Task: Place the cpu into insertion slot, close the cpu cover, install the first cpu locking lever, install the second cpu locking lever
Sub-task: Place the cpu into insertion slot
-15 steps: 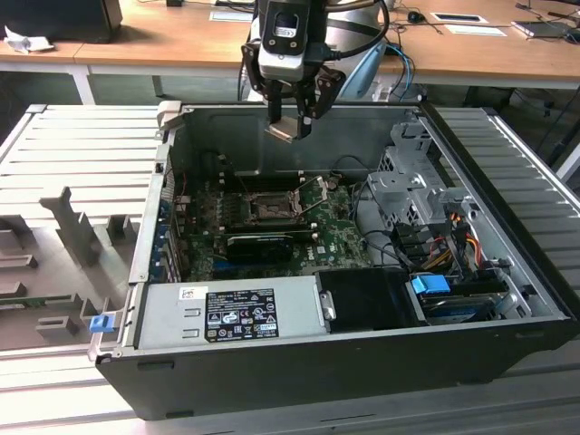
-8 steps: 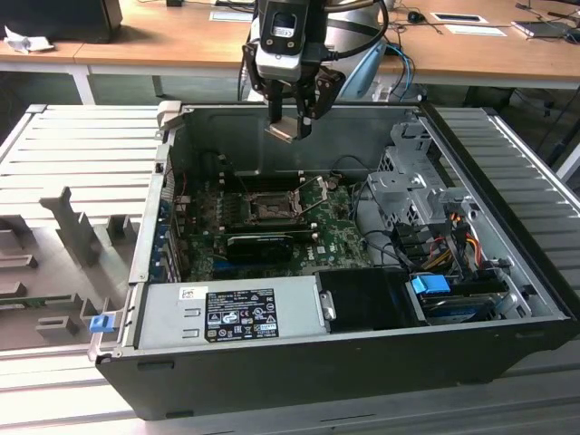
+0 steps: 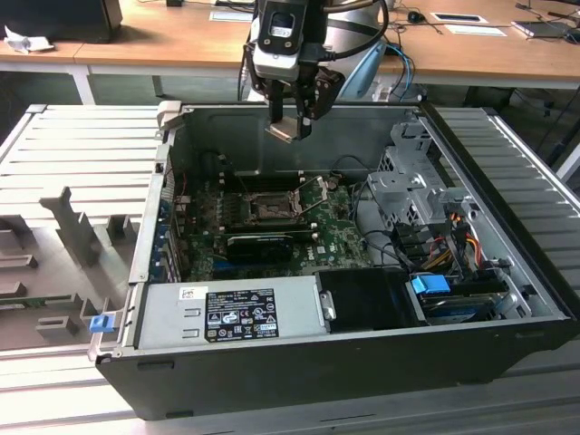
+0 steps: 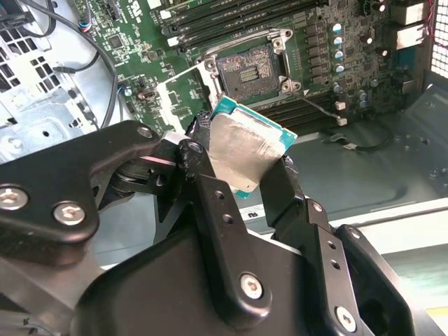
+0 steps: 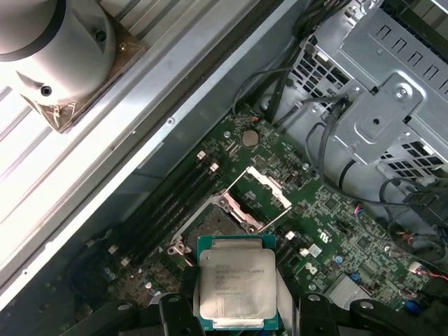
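My gripper (image 3: pixel 292 116) hangs above the open computer case, over its back wall, shut on the cpu (image 3: pixel 283 130). In both wrist views the cpu (image 4: pixel 246 143) (image 5: pixel 236 280) is a thin square chip with a silvery face and a teal rim, pinched at two opposite edges by the black fingers (image 4: pixel 204 182). The insertion slot (image 3: pixel 268 207) (image 4: pixel 248 68) (image 5: pixel 212 225) lies bare on the green board, below and ahead of the chip. The cpu cover (image 5: pixel 260 190) (image 3: pixel 311 194) stands swung up beside the slot.
A grey power supply (image 3: pixel 227 313) runs along the case's near side. A metal drive cage (image 3: pixel 410 181) and loose cables (image 3: pixel 453 231) fill the exterior view's right. A black card (image 3: pixel 258 243) lies just in front of the slot. Memory slots (image 5: pixel 175 203) flank it.
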Controlling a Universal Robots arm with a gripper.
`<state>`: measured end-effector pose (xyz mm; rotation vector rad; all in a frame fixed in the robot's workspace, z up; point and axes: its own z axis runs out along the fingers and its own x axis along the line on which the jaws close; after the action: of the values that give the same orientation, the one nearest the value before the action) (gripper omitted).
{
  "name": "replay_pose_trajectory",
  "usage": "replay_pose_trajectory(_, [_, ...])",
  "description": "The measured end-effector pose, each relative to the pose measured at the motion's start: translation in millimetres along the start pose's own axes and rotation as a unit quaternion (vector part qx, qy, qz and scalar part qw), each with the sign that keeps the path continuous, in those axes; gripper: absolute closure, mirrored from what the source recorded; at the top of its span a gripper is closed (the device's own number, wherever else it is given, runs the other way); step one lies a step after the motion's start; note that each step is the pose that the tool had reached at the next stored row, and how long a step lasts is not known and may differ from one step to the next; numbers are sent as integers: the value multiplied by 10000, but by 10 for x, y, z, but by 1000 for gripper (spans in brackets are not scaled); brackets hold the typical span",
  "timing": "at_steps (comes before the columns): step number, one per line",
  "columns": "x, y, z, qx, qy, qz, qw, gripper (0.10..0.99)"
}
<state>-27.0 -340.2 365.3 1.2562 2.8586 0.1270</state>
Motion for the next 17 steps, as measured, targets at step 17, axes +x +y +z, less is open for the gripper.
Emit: replay_pose_trajectory(17, [0, 0, 2, -6, -29, 361, 9993, 557])
